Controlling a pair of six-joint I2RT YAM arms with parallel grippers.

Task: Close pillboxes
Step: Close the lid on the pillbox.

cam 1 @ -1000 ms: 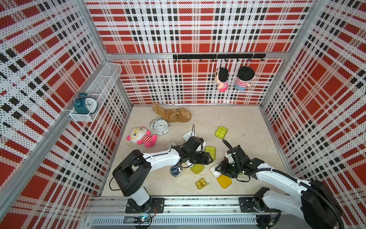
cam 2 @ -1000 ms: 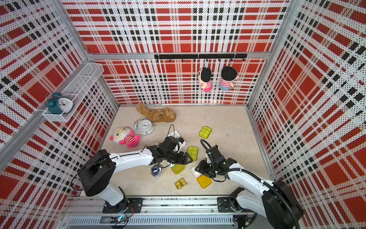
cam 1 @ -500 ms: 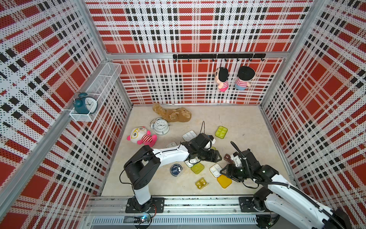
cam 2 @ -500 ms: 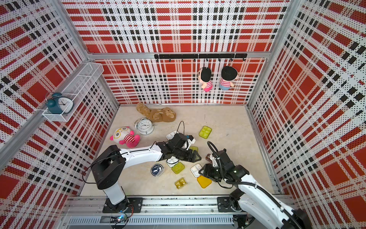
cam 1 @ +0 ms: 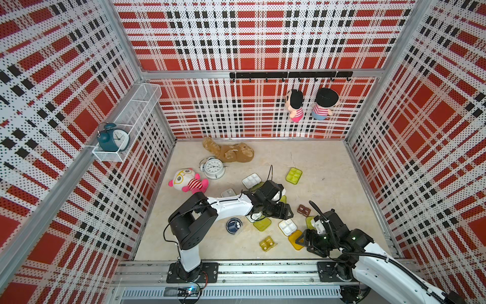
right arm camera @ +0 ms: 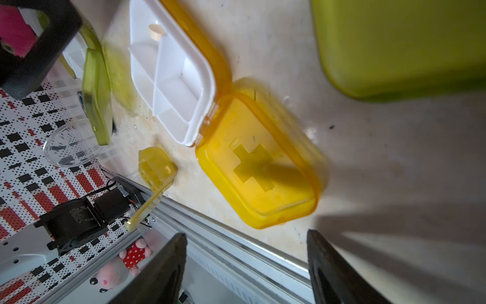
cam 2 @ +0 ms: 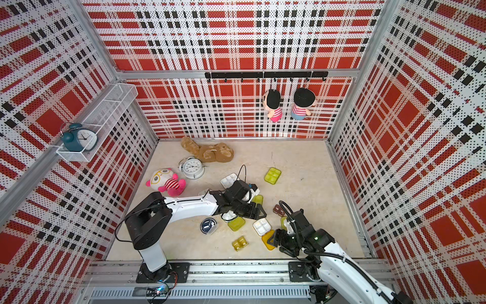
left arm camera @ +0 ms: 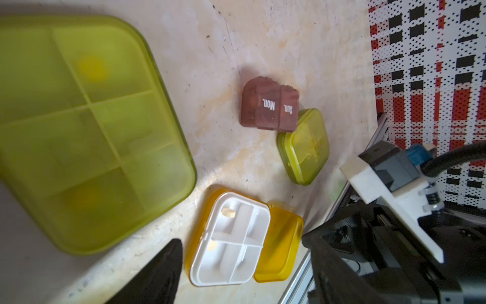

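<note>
Counter [cam 1: 323,158]: beige, stained | walls [cam 1: 263,39]: red plaid perforated panels | orange-lidded pillbox [right arm camera: 171,79]: open | left end effector [left arm camera: 242,237]: apart, empty | right end effector [right arm camera: 246,233]: apart, empty

surface: beige tabletop [cam 1: 328,163] | on it: lime pillbox [cam 1: 294,175], open orange pillbox [cam 1: 295,240], brown pillbox [cam 1: 304,209], amber pillbox [cam 1: 267,243], navy round pillbox [cam 1: 233,226] | rear-left: white alarm clock [cam 1: 214,168], brown plush [cam 1: 231,153], pink plush [cam 1: 189,182]

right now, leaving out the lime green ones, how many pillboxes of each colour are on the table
orange-yellow pillbox: 1
brown pillbox: 1
amber pillbox: 1
navy round pillbox: 1
total: 4
white tray behind the left arm, lid hidden, not counted
</note>
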